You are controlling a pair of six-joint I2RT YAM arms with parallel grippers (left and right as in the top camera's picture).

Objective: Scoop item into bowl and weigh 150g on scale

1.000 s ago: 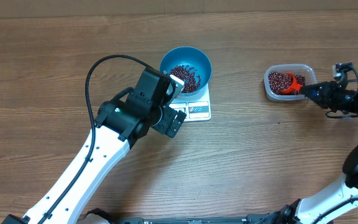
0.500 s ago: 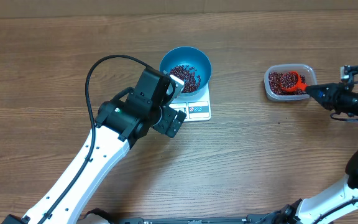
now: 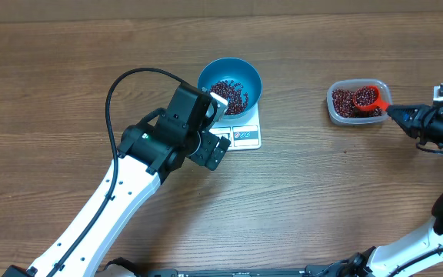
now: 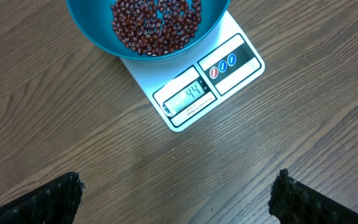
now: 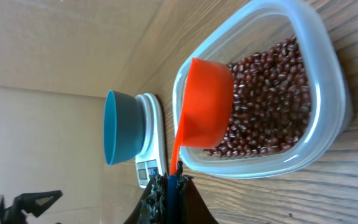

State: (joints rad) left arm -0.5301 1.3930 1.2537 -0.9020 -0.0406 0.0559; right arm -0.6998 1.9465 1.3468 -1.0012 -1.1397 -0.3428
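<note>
My right gripper [image 5: 169, 183] is clamped tight on the thin handle of an orange plastic scoop [image 5: 205, 102], jaws all but meeting around it. The scoop's round cup hangs over the near end of the clear tub [image 5: 328, 74], and from overhead I can see it loaded with beans [image 3: 366, 97]. The tub is a rounded rectangle of translucent plastic, its floor covered with more of the same.

My left gripper [image 4: 176, 198] is spread wide and holds nothing; only its two dark, rough-textured fingertips [image 4: 58, 196] show at the bottom corners of the wrist view, above bare wood-grain table [image 3: 321, 192].

The beans are small, oval, glossy and dark red-brown (a few show pale streaks). A shallow layer of them lies in the bowl [image 4: 92, 31], which is smooth, round and blue. The bowl stands on the far end of the scale [image 4: 238, 78], a flat white rectangle with rounded corners. Its display [image 4: 187, 96] reads 44, just beside a panel with three small oval buttons. Bowl and scale sit mid-table, well apart from the tub on the right.
</note>
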